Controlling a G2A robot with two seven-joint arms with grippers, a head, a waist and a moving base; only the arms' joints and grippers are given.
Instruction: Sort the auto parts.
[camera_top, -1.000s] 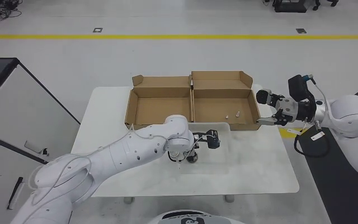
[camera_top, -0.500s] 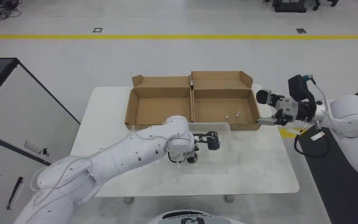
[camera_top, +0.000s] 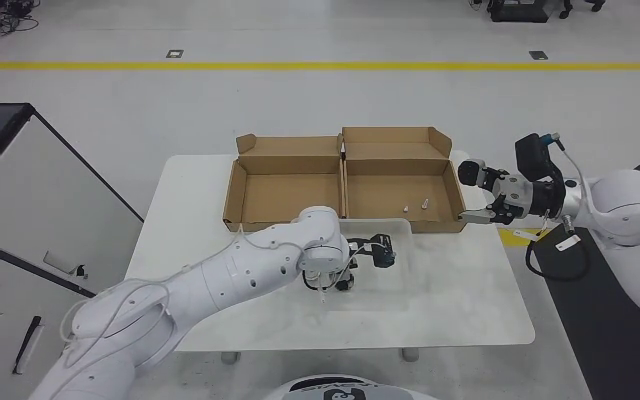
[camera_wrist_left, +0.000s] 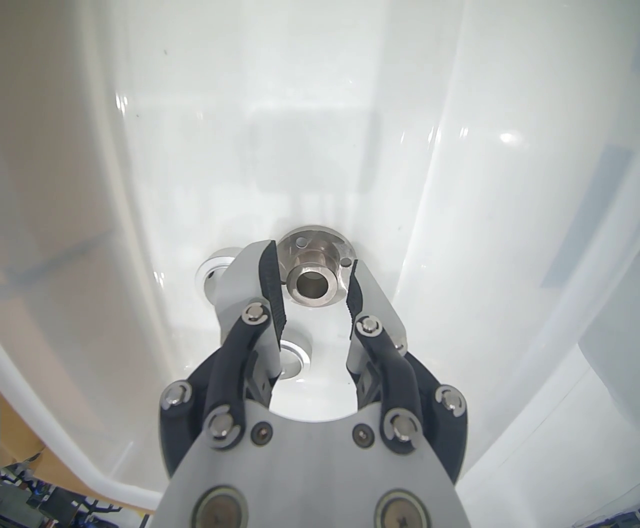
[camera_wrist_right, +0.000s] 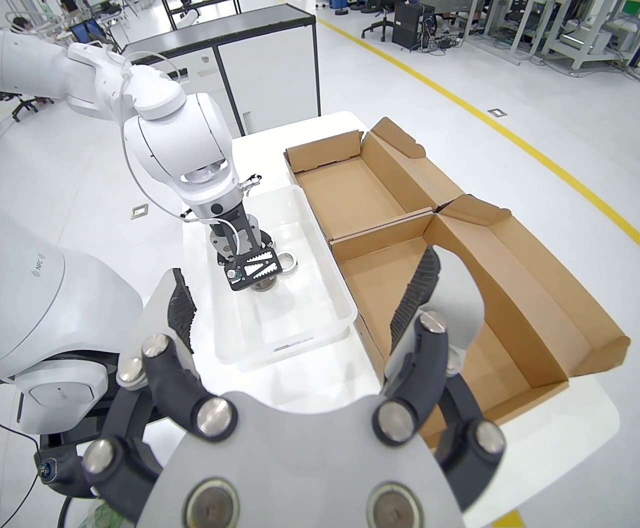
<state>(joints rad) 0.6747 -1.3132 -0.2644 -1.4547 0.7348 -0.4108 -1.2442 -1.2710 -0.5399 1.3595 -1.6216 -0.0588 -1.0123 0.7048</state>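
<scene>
A flanged metal bushing (camera_wrist_left: 310, 282) stands upright on the floor of a clear plastic tray (camera_top: 405, 295). My left gripper (camera_wrist_left: 311, 256) is down in the tray and open, one finger on each side of the bushing, very close to its flange. Two more silver rings (camera_wrist_left: 212, 270) (camera_wrist_left: 295, 352) lie beside and under the fingers. From the right wrist view the left gripper (camera_wrist_right: 252, 280) hangs over the tray (camera_wrist_right: 320, 240). My right gripper (camera_top: 468, 194) is open and holds nothing, off the table's right side beside the right cardboard box (camera_top: 390, 185).
Two open cardboard boxes stand side by side at the back of the white table; the left box (camera_top: 285, 195) looks bare. Two small metal parts (camera_top: 425, 201) lie in the right box. The left arm stretches across the table's front left.
The left arm's wrist has shifted very slightly to the right over the tray. The right arm has kept still.
</scene>
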